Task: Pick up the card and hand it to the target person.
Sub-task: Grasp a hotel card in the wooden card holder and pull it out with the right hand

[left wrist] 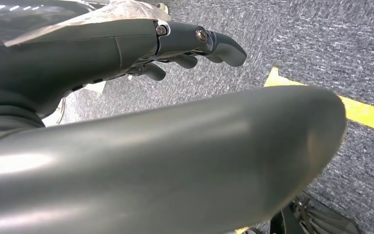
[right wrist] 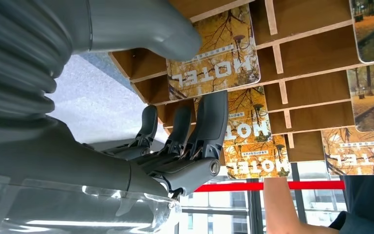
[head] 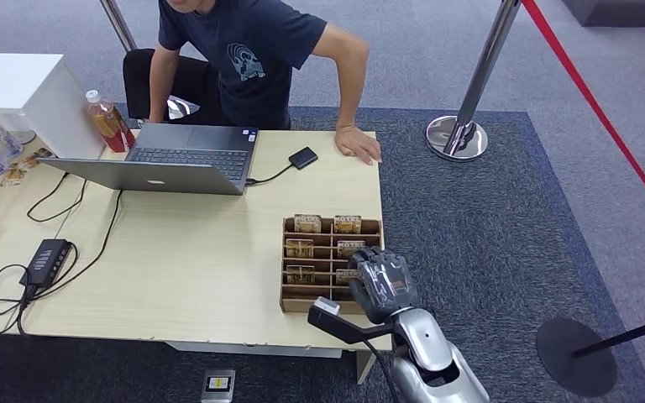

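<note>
Grey-blue carpeted floor (head: 512,210), light wooden table (head: 185,260) on it, chrome stanchion post (head: 470,92) with red belt (head: 605,109) off to the right. Brown wooden card rack with slotted rows (head: 290,290) sits at the table's near right corner. Yellow autumn-print cards marked HOTEL (head: 347,224) stand in its slots, two columns; in the right wrist view the nearest card (right wrist: 216,56) shows orange trees, white HOTEL lettering, rounded corners. Right hand (head: 382,281) is over the rack's right column, fingers (right wrist: 209,124) part curled and reaching sideways at the cards (right wrist: 241,131), thumb (right wrist: 141,24) lying beside the near card. Whether it has hold of a card, cannot tell. Left hand (left wrist: 185,46) hangs over carpet with a yellow floor line (left wrist: 365,112), fingers loosely curled, nothing in it. Person in dark blue T-shirt (head: 252,59) sits at the far side, one hand (head: 359,143) flat on the table edge. Silver open laptop (head: 176,159), small black box with cable (head: 303,158), plastic bottle of orange-red drink (head: 107,120), black adapter with wires (head: 46,260) also on the table. White cabinet (head: 17,92) at far left.
</note>
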Available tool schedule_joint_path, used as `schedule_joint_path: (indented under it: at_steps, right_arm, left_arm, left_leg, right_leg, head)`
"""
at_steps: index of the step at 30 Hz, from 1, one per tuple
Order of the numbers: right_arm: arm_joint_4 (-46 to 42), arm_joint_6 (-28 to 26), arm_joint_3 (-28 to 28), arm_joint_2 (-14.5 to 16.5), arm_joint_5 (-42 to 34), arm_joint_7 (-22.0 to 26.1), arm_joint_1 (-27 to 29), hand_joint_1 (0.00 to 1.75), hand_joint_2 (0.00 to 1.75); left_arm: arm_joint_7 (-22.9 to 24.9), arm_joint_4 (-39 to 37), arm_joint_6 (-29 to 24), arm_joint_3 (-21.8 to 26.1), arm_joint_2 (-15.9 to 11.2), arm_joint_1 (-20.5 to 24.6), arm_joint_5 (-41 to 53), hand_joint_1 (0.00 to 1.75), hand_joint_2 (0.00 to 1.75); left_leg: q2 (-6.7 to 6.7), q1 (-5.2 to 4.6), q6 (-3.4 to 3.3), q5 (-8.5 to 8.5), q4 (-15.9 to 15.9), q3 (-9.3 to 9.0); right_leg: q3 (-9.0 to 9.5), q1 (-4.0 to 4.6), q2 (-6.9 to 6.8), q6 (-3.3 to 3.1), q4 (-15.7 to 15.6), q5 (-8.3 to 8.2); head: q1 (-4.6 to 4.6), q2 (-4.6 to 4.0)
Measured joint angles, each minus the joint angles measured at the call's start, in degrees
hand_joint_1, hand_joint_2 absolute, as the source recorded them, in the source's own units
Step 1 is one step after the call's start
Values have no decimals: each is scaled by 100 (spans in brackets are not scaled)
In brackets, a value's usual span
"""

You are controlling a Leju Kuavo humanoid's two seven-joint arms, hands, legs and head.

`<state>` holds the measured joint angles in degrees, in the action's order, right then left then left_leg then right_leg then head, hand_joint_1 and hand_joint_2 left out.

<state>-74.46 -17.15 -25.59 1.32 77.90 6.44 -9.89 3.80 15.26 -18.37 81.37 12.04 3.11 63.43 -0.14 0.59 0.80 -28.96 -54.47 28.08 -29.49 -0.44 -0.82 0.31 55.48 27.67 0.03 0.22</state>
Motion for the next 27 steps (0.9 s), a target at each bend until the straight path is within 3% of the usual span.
schedule_joint_path:
  at_steps: [7, 12, 20, 27]
  right_arm:
    - [0, -108, 16, -22, 37, 67, 44, 137, 175]
    - [4, -199, 51, -23, 23, 155, 50, 174, 175]
    - [-78, -364, 116, -73, 49, 209, 118, 175, 175]
    - [-752, -611, 140, -127, 133, 262, 326, 175, 175]
  left_arm:
    - [-55, 0, -2, 0, 0, -11, 1, 0, 0]
    - [-79, 0, 1, 0, 0, -11, 17, 0, 0]
    - [-127, 0, 54, 0, -2, -14, 46, 0, 0]
    - [-136, 0, 88, 0, -2, -13, 71, 0, 0]
  left_leg:
    - [0, 0, 0, 0, 0, -2]
    - [0, 0, 0, 0, 0, -2]
    - [0, 0, 0, 1, 0, -2]
    - [0, 0, 0, -1, 0, 2]
  right_leg:
    - [2, 0, 0, 0, 0, 0]
    - [2, 0, 0, 0, 0, 0]
    - [2, 0, 0, 1, 0, -1]
    - [-2, 0, 0, -1, 0, 0]
  head:
    - [0, 0]
    - [-1, 0]
    - [-1, 0]
    - [0, 0]
